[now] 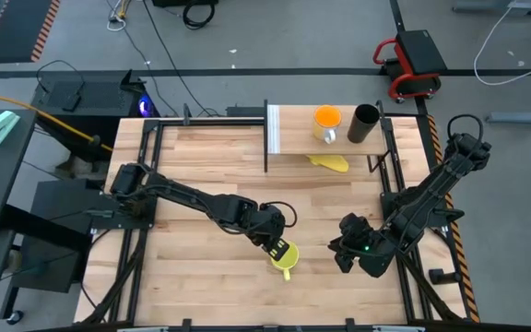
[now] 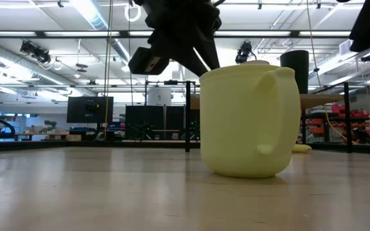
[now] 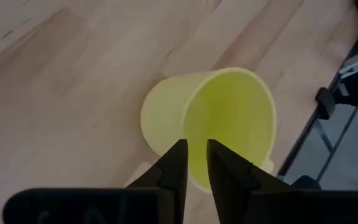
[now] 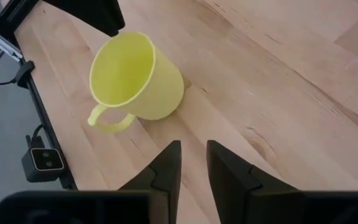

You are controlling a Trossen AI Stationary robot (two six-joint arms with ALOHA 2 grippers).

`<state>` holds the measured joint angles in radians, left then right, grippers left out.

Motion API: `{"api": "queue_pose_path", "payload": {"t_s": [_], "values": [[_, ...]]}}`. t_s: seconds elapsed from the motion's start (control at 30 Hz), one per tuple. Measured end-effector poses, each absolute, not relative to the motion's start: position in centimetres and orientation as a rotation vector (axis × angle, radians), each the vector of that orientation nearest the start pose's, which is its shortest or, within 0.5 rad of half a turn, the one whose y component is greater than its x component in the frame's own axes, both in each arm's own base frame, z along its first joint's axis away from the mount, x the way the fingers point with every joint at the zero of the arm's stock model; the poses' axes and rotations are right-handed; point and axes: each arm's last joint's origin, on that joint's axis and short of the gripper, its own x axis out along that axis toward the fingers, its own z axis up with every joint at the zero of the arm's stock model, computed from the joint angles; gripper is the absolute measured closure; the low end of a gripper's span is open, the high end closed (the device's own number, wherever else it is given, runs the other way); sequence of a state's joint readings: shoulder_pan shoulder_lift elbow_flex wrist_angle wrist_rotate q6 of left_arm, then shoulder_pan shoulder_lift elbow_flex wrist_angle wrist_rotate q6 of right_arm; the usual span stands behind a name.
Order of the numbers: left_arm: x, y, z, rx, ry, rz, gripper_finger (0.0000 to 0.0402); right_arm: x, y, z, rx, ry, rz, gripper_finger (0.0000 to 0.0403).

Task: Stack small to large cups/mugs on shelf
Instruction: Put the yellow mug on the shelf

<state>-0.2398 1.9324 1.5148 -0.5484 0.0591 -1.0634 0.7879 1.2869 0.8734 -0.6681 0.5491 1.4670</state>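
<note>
The yellow mug [image 1: 285,259] stands upright on its base on the tabletop, its handle [image 4: 107,118] toward the near edge. My left gripper [image 3: 192,152] slants down over it, open by a narrow gap, with its fingertips at the mug's rim. To the mug's right, my right gripper [image 4: 193,155] is open, points at the mug and holds nothing. On the shelf [image 1: 298,138] at the far side stand the orange cup [image 1: 327,118] and the black cup [image 1: 365,123]. My left gripper's fingertips stand astride the mug's rim [image 3: 188,134] on the side away from the handle, one finger [image 3: 222,171] over the hollow and one [image 3: 174,171] outside the wall. They come slanting down from the table's left. Whether they touch the rim, I cannot tell.
A flat yellow banana-like thing [image 1: 330,163] lies on the tabletop just in front of the shelf. A white strip lies flat on the shelf's left end. Black frame rails [image 1: 404,231] run along the table's sides.
</note>
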Motion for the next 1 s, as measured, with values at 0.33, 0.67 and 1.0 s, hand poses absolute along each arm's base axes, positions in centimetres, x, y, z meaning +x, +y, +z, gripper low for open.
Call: {"api": "queue_pose_path", "payload": {"t_s": [0.33,0.67,1.0], "values": [[40.5,-10.1,22.1,-0.878,1.022,0.272,0.0334,17.9,15.8,23.2,0.704,0.776,-0.409,0.0316],[40.7,-10.4,21.6,-0.885,1.038,0.267,0.0334,18.2,16.1,22.7,0.703,0.779,-0.418,0.0316],[40.8,-10.4,21.2,-0.902,1.047,0.266,0.0339,19.5,17.5,21.0,0.702,0.776,-0.410,0.0316]]}}
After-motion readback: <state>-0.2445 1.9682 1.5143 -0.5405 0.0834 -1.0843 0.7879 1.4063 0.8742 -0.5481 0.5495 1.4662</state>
